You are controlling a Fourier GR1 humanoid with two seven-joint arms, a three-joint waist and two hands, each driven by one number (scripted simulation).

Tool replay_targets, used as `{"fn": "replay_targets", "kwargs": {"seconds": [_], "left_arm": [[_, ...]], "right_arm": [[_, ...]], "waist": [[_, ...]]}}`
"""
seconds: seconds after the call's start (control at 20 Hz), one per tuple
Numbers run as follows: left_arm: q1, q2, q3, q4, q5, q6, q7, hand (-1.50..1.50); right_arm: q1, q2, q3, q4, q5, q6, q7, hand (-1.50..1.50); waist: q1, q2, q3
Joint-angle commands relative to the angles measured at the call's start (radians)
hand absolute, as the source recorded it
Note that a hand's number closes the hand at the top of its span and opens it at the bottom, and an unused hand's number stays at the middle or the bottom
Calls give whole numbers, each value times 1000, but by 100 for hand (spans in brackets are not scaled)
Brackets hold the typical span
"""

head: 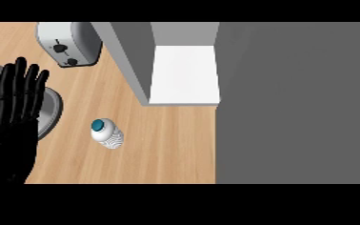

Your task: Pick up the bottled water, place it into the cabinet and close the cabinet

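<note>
1. Straight black fingers (25, 83) of the left hand (17, 124) point up at the frame's left edge, spread wide, holding nothing.
2. The white water bottle with a teal cap (107, 134) stands lower centre-left, apart to their right.

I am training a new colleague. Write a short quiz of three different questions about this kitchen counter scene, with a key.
1. True or false: the left hand holds the bottled water.
2. What stands at the counter's far left corner? A) toaster B) kettle C) mug
3. Fill in: the cabinet is ____ (open/closed).

Key: 1 false, the hand is open and apart from the bottle; 2 A, the toaster; 3 open, its white shelf shows.
</note>
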Motion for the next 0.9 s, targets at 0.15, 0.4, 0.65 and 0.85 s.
{"fn": "replay_targets", "kwargs": {"seconds": [0.15, 0.4, 0.65, 0.85], "left_arm": [[27, -99, -187, -43, -154, 127, 27, -150], [75, -102, -344, -37, 19, 294, 179, -150], [21, -103, -533, -182, -160, 474, 382, -150], [91, -103, -659, -288, -284, 516, 467, -150]], "right_arm": [[143, 26, 12, -84, 24, 0, -11, -150], [243, 19, 105, -136, -181, 120, 129, -150], [387, -47, -5, -345, -335, 170, 186, -150], [438, -46, -25, -404, -364, 182, 212, -150]], "waist": [[3, 4, 18], [-9, 1, 19], [-12, -1, 21], [2, 0, 19]]}}
